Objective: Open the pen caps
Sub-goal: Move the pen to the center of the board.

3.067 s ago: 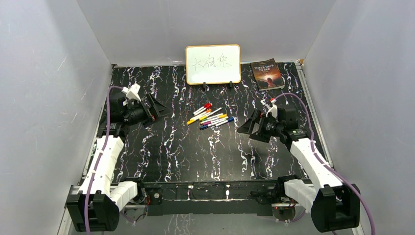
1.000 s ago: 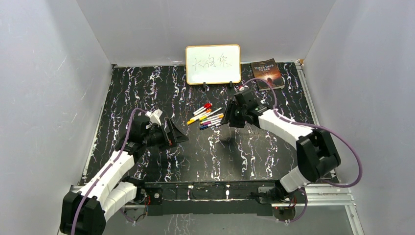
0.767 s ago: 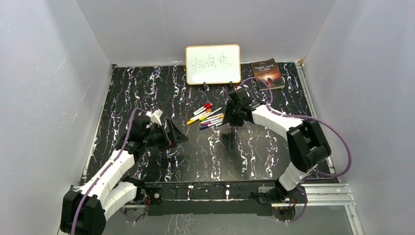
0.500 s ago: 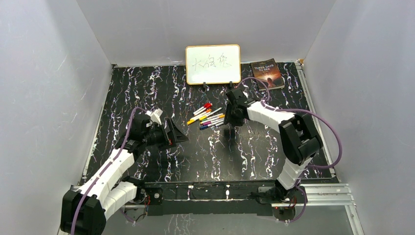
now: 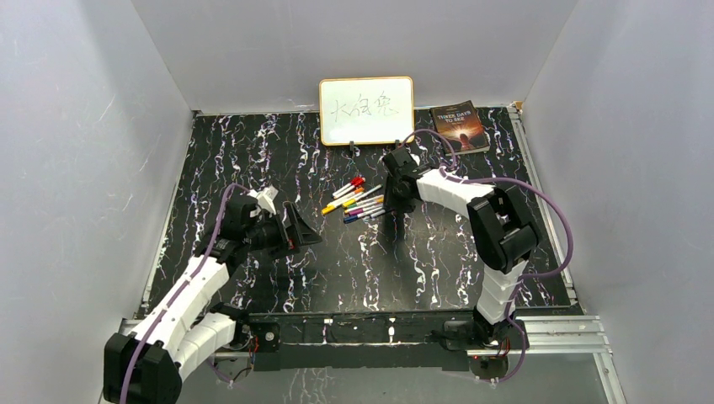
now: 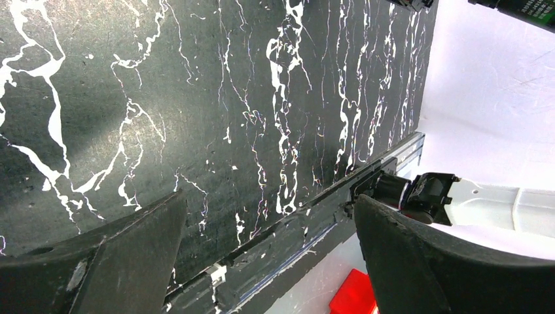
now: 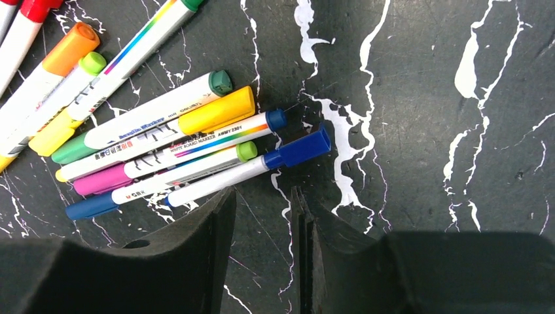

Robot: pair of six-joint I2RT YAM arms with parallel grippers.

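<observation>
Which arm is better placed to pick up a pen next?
Right. The right pincer hangs just by the pens, jaws narrowly apart near the blue-capped pen. The left pincer, wide open, faces the table well away from them.

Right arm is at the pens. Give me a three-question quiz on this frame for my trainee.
1. True or false: the right gripper holds a pen.
2. Which colour of cap lies nearest its jaws? A red, B blue, C orange.
3. Which gripper's jaws stand wider apart?
Key: 1 false, nothing is between its jaws; 2 B, the blue cap; 3 the left gripper.
</observation>
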